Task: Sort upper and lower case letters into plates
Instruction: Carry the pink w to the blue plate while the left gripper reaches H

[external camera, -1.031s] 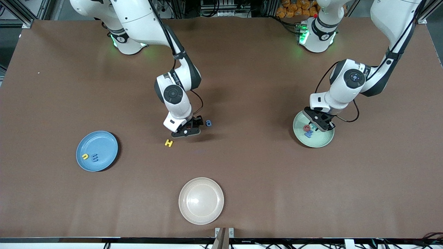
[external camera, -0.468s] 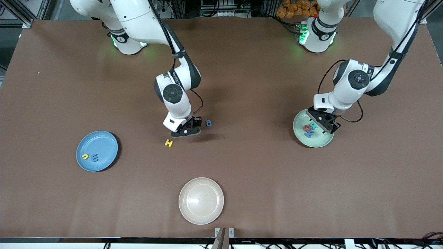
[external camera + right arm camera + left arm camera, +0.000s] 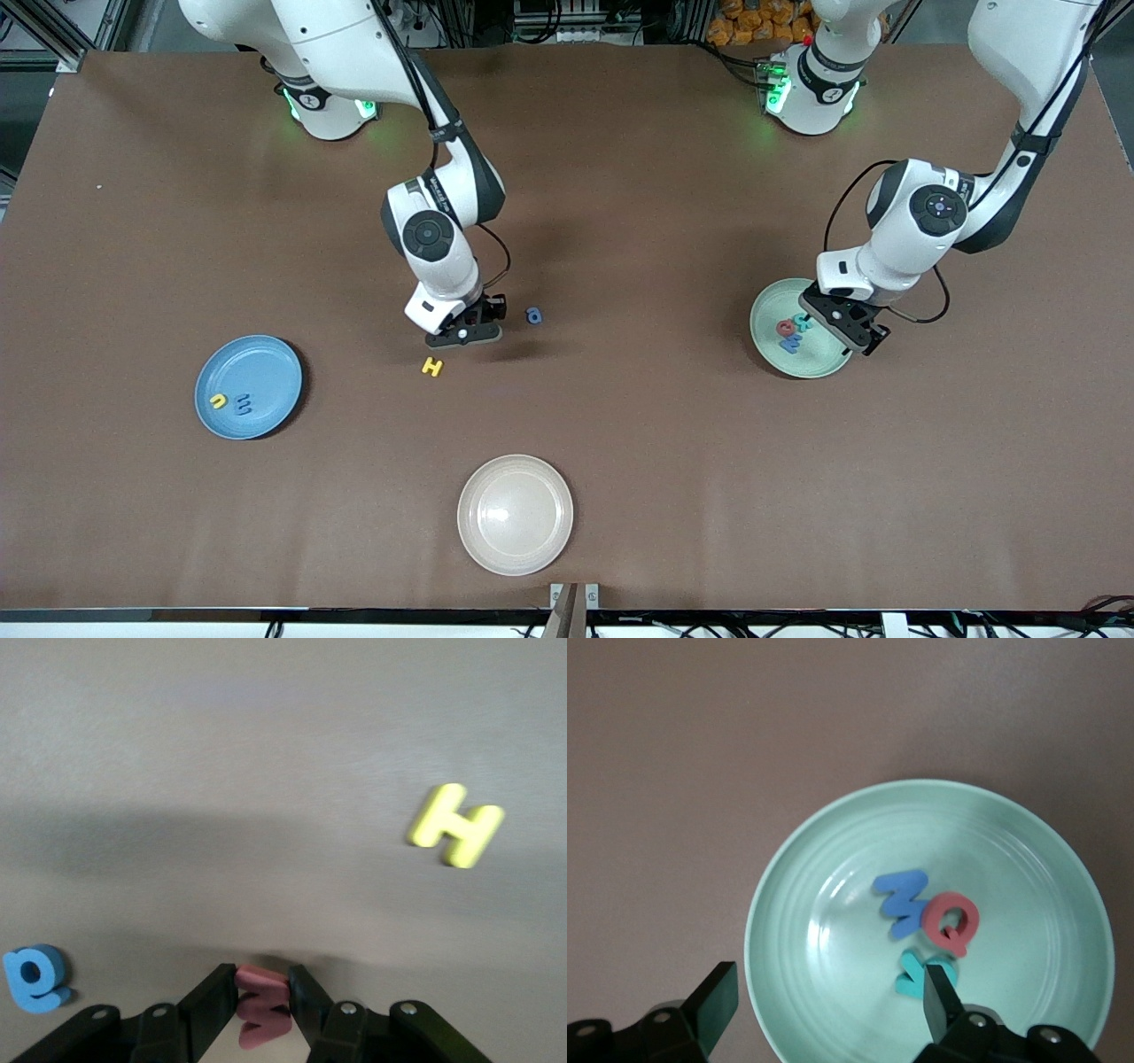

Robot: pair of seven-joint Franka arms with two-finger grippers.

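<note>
My right gripper (image 3: 464, 333) is shut on a small red letter (image 3: 263, 1005) and holds it just above the table, between a yellow H (image 3: 431, 366) and a blue lower-case letter (image 3: 532, 315). Both also show in the right wrist view: the H (image 3: 455, 825) and the blue letter (image 3: 35, 977). My left gripper (image 3: 852, 338) is open and empty over the rim of the pale green plate (image 3: 811, 361). That plate (image 3: 833, 859) holds a blue letter (image 3: 901, 900), a red Q (image 3: 951, 921) and a teal letter (image 3: 914, 974). The blue plate (image 3: 257, 361) holds a yellow letter (image 3: 218, 401) and a blue letter (image 3: 243, 404).
A cream-white plate (image 3: 515, 514) stands empty near the front camera, at the middle of the table. The brown table top (image 3: 664, 425) stretches between the plates.
My left gripper has moved off the letters toward the green plate's rim at the left arm's end. My right gripper has shifted a little toward the right arm's end with the red letter.
</note>
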